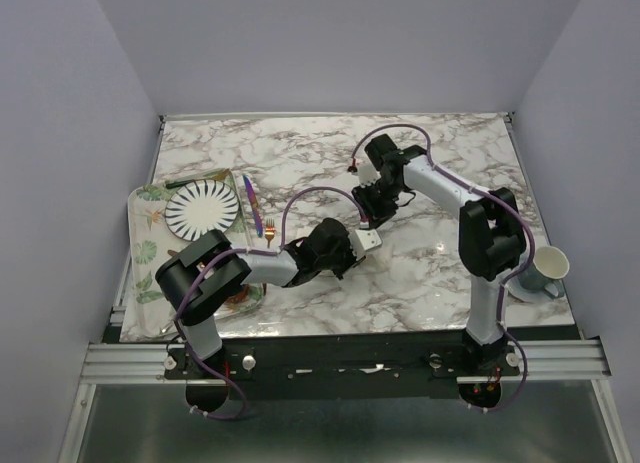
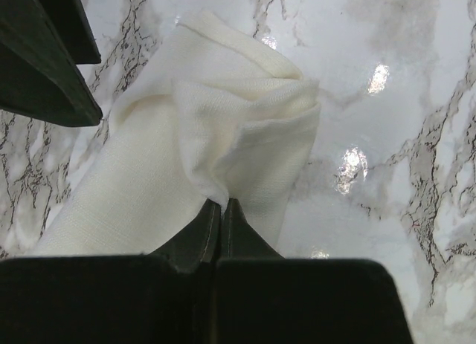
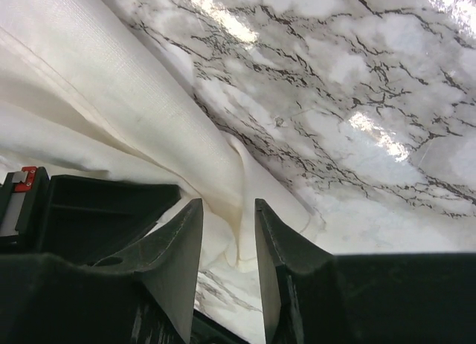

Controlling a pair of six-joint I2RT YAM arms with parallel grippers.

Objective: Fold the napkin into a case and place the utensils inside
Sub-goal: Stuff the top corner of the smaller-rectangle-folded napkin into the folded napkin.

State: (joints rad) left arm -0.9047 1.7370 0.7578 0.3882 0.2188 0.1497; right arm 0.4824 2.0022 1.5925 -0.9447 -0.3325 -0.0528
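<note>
Left wrist: napkin (image 2: 216, 128) probably between fingers (image 2: 195, 238)

1. Napkin (image 2: 223, 128): cream, plain-woven, soft; sits rumpled into a loose elongated roll of overlapping folds, not a flat pocket; rests on the marble table (image 1: 300, 153) near its middle.
2. Same napkin: hangs pinched at 1 gathered fold in the clamped left gripper (image 2: 222, 206); runs with another ridge between the parted fingers of the right gripper (image 3: 229, 210), contact there unclear.
3. Purple-blue utensil (image 1: 252, 205): slim, shiny; lies lengthwise, well left of the napkin and outside it.
4. Fork (image 1: 268, 231): copper-gold, thin-handled; lies just right of the purple-blue utensil, by its nearer end, also outside the cloth.
</note>
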